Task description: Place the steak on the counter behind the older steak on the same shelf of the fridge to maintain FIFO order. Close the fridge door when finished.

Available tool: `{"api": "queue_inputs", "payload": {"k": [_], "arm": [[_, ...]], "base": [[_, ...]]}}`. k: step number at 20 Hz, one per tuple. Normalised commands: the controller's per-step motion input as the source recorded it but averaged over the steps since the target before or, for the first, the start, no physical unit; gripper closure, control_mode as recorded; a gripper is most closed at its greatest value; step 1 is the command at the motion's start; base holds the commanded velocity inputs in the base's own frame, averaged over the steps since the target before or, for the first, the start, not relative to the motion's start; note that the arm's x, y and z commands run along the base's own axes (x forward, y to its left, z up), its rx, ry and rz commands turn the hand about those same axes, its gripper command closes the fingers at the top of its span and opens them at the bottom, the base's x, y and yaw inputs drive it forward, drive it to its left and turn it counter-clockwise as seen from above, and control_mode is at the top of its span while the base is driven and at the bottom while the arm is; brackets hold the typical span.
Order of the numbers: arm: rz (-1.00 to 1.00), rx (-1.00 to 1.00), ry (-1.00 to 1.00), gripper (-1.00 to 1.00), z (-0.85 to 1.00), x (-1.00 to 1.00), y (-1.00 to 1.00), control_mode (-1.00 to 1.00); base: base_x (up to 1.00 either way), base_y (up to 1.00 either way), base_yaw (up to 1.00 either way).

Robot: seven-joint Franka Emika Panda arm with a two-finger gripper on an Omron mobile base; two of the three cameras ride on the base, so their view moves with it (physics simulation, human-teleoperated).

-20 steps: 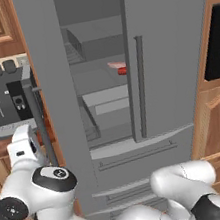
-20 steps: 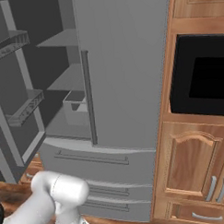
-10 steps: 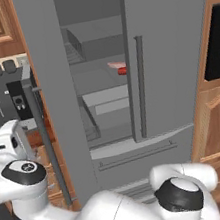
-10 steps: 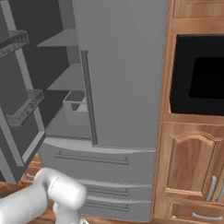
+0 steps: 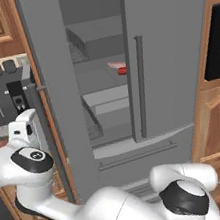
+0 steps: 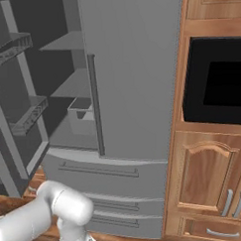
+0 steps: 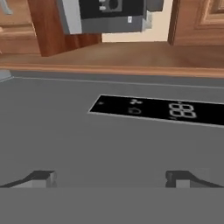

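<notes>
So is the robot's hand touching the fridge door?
Cannot tell. In the hand view the open gripper faces the fridge door close up, fingertips against grey, no clear gap or contact.

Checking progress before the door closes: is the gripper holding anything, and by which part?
Nothing is held: the gripper is open and empty, facing the fridge door.

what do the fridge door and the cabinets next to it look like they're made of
The fridge door looks like matte grey metal or painted steel: flat, even colour with no shine or grain. The cabinets look like varnished mid-brown wood, going by the visible grain and raised panel fronts. Everything is rendered, so this is appearance only.
</notes>
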Motion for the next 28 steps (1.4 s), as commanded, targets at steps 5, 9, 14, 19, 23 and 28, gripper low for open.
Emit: {"api": "queue_inputs", "payload": {"k": [5,9,14,19,23,28], "arm": [[0.0,0.1,0.0,-1.0,0.0,0.01,-0.99,-1.0],[0.0,0.12,0.0,-1.0,0.0,0.3,-0.97,-1.0],[0.0,0.13,0.0,-1.0,0.0,0.77,-0.79,-1.0],[0.0,0.09,-0.05,-1.0,0.01,0.69,-0.55,-1.0],[0.0,0.06,-0.1,-1.0,0.12,0.47,-0.42,-1.0],[0.0,0.04,-0.11,-1.0,0.15,0.39,-0.34,-1.0]], "base": [[0.0,0.0,0.0],[0.0,0.0,0.0],[0.0,0.0,0.0],[0.0,0.0,0.0],[0.0,0.0,0.0],[0.0,0.0,0.0]]}}
